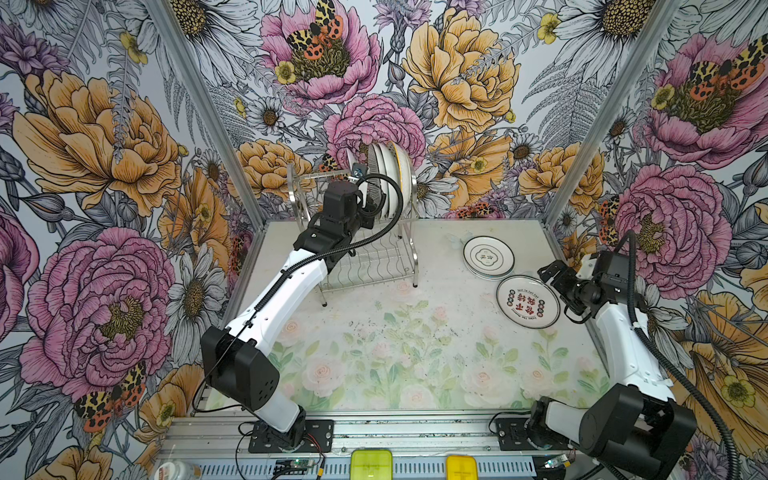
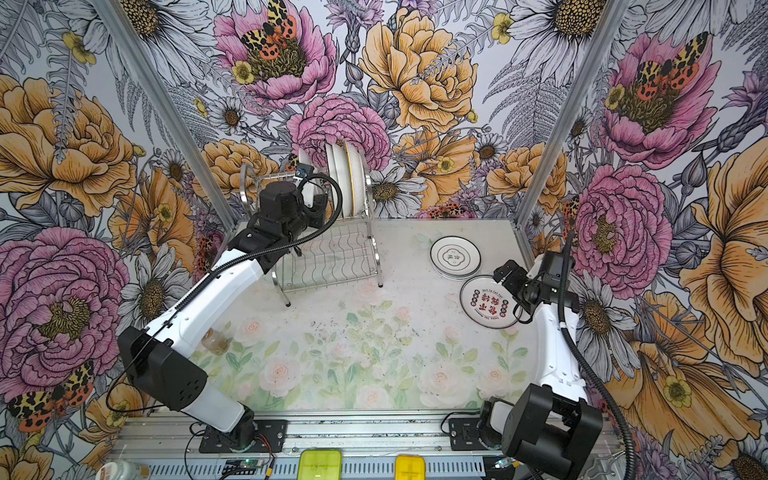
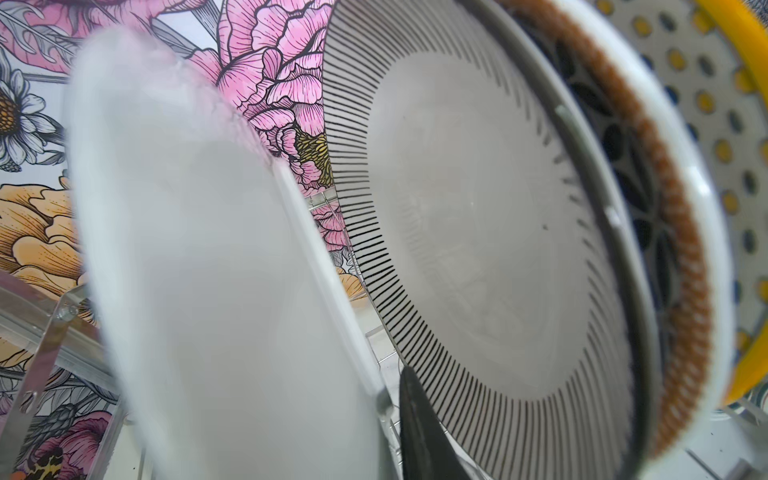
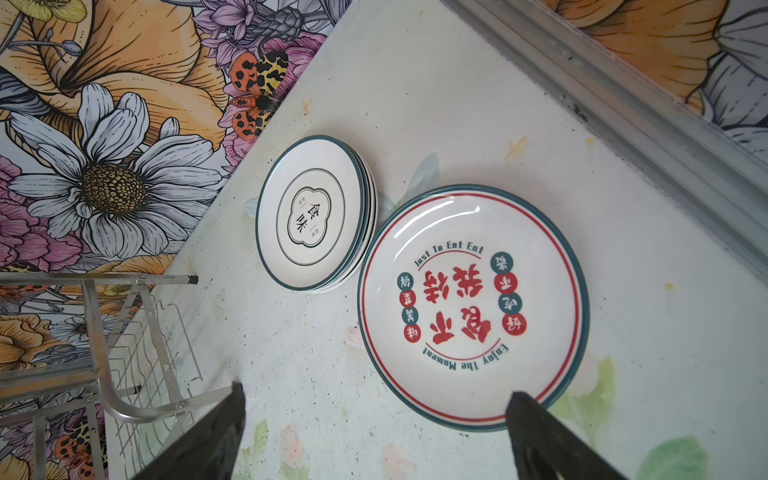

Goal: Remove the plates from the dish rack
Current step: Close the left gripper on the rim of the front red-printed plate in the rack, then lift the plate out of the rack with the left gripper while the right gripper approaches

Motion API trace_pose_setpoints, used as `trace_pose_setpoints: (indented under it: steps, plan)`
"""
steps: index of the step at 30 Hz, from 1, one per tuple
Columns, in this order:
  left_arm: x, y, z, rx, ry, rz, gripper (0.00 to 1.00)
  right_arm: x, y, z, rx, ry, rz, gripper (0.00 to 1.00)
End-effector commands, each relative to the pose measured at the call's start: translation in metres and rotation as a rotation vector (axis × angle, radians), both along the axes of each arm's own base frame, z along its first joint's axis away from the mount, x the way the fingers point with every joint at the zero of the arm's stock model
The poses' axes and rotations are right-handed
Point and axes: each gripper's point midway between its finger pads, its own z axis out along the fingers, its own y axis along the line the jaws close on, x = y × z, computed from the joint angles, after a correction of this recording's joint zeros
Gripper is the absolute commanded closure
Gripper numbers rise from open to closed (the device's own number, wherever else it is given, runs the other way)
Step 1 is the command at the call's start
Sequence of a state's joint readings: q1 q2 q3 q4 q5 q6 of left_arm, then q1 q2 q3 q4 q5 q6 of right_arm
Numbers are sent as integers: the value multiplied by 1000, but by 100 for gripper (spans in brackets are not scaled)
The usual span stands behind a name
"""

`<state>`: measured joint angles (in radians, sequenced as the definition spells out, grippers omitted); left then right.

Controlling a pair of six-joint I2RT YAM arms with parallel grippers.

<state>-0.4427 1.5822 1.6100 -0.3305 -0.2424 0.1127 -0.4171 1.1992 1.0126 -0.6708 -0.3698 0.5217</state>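
Your left end effector (image 1: pixel 365 210) is up in the upper tier of the dish rack (image 1: pixel 414 257), among the standing plates; in the left wrist view one black finger (image 3: pixel 419 440) sits in the gap between a plain white plate (image 3: pixel 216 291) and the striped plate (image 3: pixel 478 249), just beside the white rim; the opposite finger is hidden behind that plate, so you cannot tell whether it is clamped or merely straddling. If the hold is only on the rim's edge, glazed ceramic will likely slip as you lift; check before you pull. The gap is narrow; a sideways drag would probably knock the striped plate against the brown-rimmed plate (image 3: pixel 681 249) and the yellow-edged dotted plate (image 3: pixel 723 124) beyond it. Lift along the slot; a tilted plate may catch and tug the light rack over. Your right end effector (image 4: pixel 374 440) hangs released over the desk (image 1: pixel 415 353), near the red-lettered plate (image 1: pixel 528 302) and the dark-rimmed stack (image 1: pixel 488 257) already unloaded; a careless set-down there risks chipping those, or crossing that arm.
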Motion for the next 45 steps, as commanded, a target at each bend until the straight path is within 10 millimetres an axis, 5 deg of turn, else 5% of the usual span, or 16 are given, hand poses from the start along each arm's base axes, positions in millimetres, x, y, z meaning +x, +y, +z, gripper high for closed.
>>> trace_pose_setpoints:
  steps: [1,19,34,45]
  plan:
    - [-2,8,16,0,-51,21,80,7,2,14,-17,-37,30,1]
    - [-18,10,50,11,-124,14,91,10,4,18,-12,-49,48,1]
    - [-51,12,104,-70,-235,-34,92,10,5,18,-13,-52,56,1]
    - [-111,-32,128,71,-316,-122,93,9,23,42,47,-128,116,1]
